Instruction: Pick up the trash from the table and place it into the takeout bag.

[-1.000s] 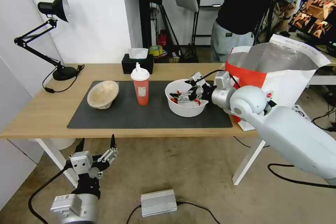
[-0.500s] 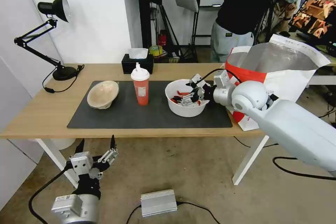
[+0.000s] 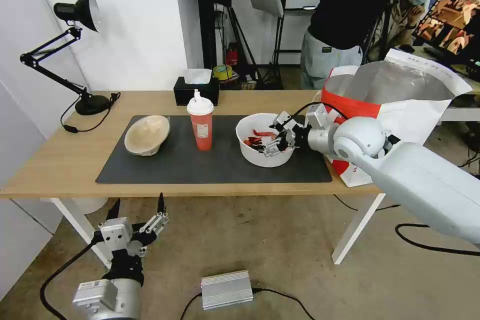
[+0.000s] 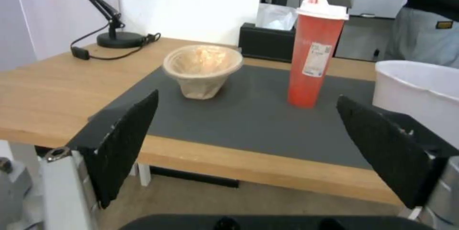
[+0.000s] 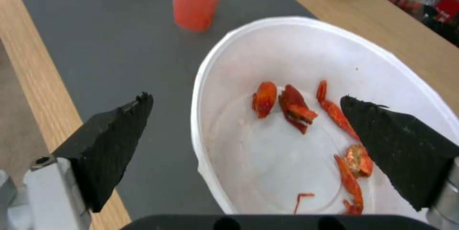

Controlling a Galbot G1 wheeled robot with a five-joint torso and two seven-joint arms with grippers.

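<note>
On the dark mat (image 3: 200, 165) of the table (image 3: 60, 160) stand three pieces of trash. The white bowl (image 3: 264, 147) (image 5: 287, 54) holds red food scraps. My right gripper (image 3: 274, 136) (image 5: 246, 98) hangs open over its right side, one finger over the bowl's inside and the other outside the rim above the mat. Left of it are the red cup (image 3: 200, 122) (image 4: 315, 57) and the beige pulp bowl (image 3: 146, 134) (image 4: 203, 66). The takeout bag (image 3: 400, 105) stands open at the table's right end. My left gripper (image 3: 139, 201) (image 4: 247, 98) waits open below the front edge.
A black tissue box (image 3: 196, 91) sits at the back edge behind the cup. A black desk lamp (image 3: 75, 10) with its cable stands at the back left. A person (image 3: 345, 20) stands behind the table near the bag. A silver box (image 3: 226, 289) lies on the floor.
My right gripper has come down a little, still over the bowl's right side. The left arm has not moved.
</note>
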